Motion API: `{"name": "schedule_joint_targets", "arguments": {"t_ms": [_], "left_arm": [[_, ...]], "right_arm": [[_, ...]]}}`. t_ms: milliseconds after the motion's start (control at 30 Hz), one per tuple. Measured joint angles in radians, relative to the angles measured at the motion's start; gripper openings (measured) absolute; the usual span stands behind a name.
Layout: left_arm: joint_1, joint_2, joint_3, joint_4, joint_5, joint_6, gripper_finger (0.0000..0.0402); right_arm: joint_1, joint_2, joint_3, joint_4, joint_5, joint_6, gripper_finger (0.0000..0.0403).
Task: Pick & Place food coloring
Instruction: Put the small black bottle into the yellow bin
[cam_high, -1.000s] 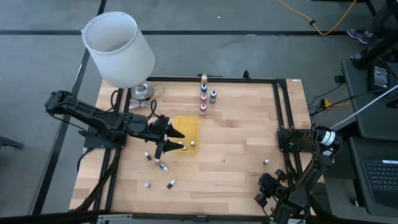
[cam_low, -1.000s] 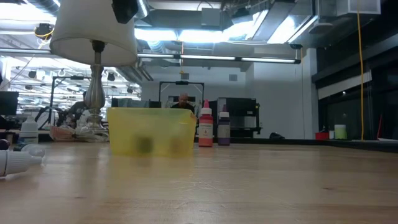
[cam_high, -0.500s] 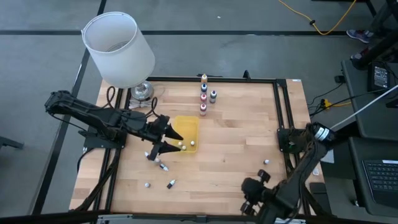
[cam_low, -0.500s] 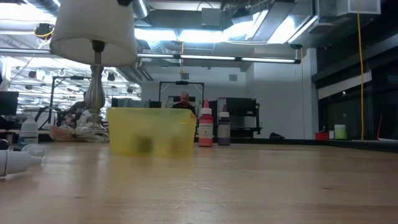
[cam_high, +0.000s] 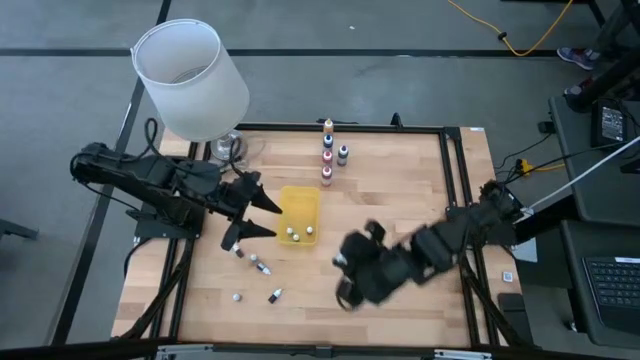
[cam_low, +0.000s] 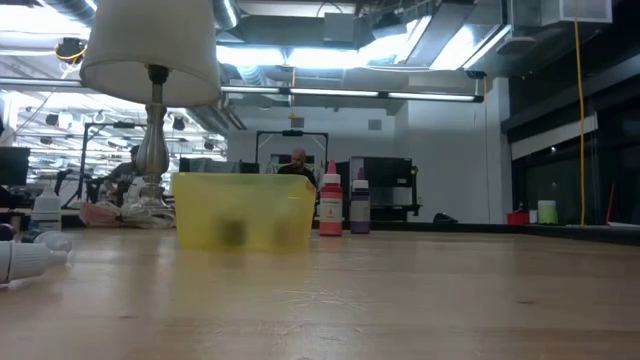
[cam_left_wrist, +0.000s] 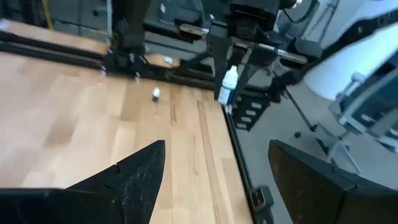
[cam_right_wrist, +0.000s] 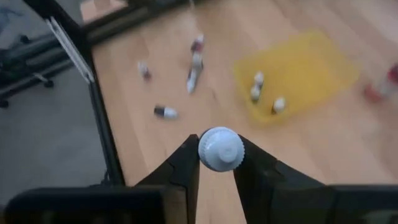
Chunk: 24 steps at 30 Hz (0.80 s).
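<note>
The right gripper (cam_right_wrist: 216, 163) reaches over open mid-table, pinching a white-capped bottle (cam_right_wrist: 221, 149), while the left gripper (cam_high: 262, 216), fingers spread, hovers at the yellow tray (cam_high: 300, 199) edge

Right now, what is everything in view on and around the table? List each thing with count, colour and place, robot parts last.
yellow tray: one, translucent yellow, left of table centre.
bottles in the tray: three, white-capped, at its near end.
standing bottles: five, orange, blue, red, pink and dark, in a cluster at the far edge.
loose bottles: about four, lying near the front left.
lamp: one, white shade, far left corner.
table: one, light wood, black frame.
left gripper: open, empty, beside the tray.
right gripper: shut on held bottle, white-capped, above the table's front middle.
</note>
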Motion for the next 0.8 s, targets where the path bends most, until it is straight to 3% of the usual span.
{"name": "schedule_joint_targets", "arguments": {"t_ms": [133,433,800], "left_arm": [[-0.017,0.004,0.051,-0.020,-0.055,-0.005,0.0281],[-0.105,0.081,0.190,-0.126,-0.293,0.011,0.0281],[-0.105,0.262,0.311,-0.170,-0.352,-0.006,0.0281]], "right_arm": [[-0.083,0.000,0.064,0.020,-0.031,-0.125,0.0086],[-0.201,0.000,0.084,0.080,-0.152,-0.305,0.0086],[-0.262,0.000,0.084,0.143,-0.297,-0.484,0.0086]]}}
